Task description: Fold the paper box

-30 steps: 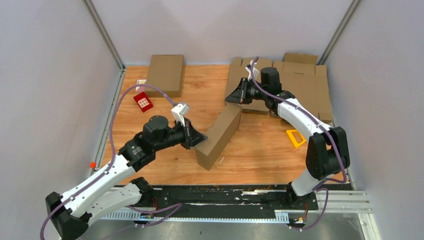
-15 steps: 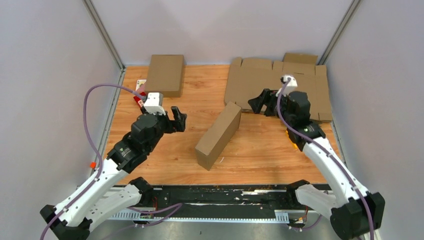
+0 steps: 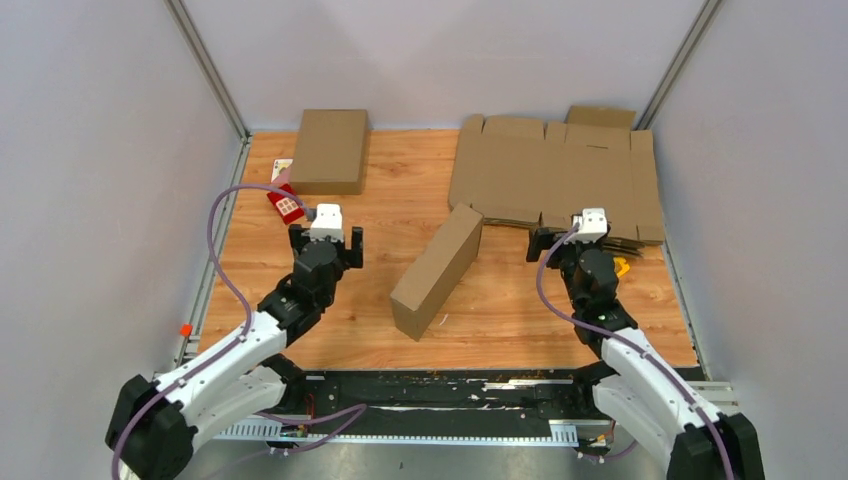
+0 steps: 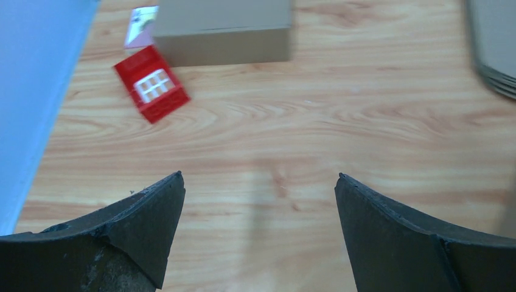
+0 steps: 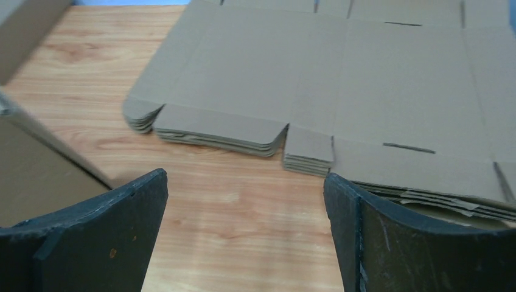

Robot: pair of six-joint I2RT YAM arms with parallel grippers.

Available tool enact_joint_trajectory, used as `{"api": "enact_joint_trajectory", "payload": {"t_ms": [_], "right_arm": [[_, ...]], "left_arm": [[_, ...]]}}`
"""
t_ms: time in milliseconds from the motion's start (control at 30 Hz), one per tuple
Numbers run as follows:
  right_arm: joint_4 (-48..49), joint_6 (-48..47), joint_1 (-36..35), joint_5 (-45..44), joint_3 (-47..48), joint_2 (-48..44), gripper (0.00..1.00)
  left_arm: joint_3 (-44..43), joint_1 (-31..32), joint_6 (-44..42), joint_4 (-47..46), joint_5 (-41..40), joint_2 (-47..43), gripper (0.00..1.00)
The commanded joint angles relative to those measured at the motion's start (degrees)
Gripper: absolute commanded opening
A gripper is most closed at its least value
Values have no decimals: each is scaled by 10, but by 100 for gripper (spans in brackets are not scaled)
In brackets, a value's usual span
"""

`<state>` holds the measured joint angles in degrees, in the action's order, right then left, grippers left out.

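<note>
The folded brown paper box (image 3: 437, 272) lies closed on the wooden table, slanting from near centre toward the back, and nothing touches it. My left gripper (image 3: 325, 238) hangs open to the left of it, with only bare wood between its fingers (image 4: 259, 176). My right gripper (image 3: 565, 246) hangs open to the right of the box, near the front edge of the flat cardboard stack. In the right wrist view the gripper (image 5: 245, 175) is empty, and the box (image 5: 42, 182) shows at the left edge.
A stack of flat unfolded cardboard sheets (image 3: 555, 175) (image 5: 341, 79) fills the back right. A second closed brown box (image 3: 330, 150) (image 4: 222, 27) sits at the back left beside a red card (image 3: 286, 204) (image 4: 152, 91). A yellow piece (image 3: 622, 266) lies by the right arm.
Both grippers have opened wide and moved away from the box. The box stays where it was.
</note>
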<state>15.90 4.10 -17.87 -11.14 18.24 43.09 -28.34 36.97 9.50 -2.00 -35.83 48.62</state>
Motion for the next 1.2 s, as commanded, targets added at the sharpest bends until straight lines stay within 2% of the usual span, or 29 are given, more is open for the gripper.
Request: {"api": "enact_joint_trajectory", "payload": {"t_ms": [0, 33, 100, 167, 267, 367, 400, 533, 667, 800, 867, 900, 933, 1000, 1067, 1167], "right_arm": [[133, -75, 3, -78, -7, 73, 100], [147, -81, 7, -87, -8, 95, 100], [172, -88, 24, -88, -13, 136, 100], [196, -88, 52, -72, -20, 164, 100], [167, -50, 127, 0, -1, 189, 100], [152, -4, 200, 94, 13, 204, 96], [154, 0, 212, 100, 12, 204, 96], [178, -21, 216, 153, -8, 188, 95], [251, -61, 216, 143, -51, 180, 99], [344, -74, 216, 147, -69, 255, 100], [383, -83, 216, 156, -80, 276, 100], [406, -82, 216, 150, -86, 290, 100], [430, -77, 215, 136, -90, 309, 100], [466, -61, 214, 90, -78, 370, 100], [440, -84, 203, 101, -62, 376, 100], [393, -89, 201, 126, -43, 365, 100]], "left_arm": [[55, -101, -36, -158, 6, 49, 100], [71, -122, -38, -190, 11, 59, 100], [66, -155, -48, -180, 22, 66, 100], [92, -168, -82, -245, 8, 70, 100], [147, -236, -64, -364, 83, 99, 100], [147, -269, -43, -385, 128, 157, 98], [149, -271, -42, -399, 128, 166, 97], [150, -274, -39, -392, 129, 162, 97], [169, -274, -46, -411, 142, 141, 96], [150, -274, -48, -397, 151, 161, 89], [150, -274, -41, -392, 127, 161, 87], [154, -274, -35, -392, 108, 155, 88], [160, -273, -28, -394, 82, 147, 97], [182, -274, -30, -414, 61, 125, 100], [205, -274, -49, -442, 82, 102, 100], [210, -274, -58, -446, 69, 98, 100]]}}
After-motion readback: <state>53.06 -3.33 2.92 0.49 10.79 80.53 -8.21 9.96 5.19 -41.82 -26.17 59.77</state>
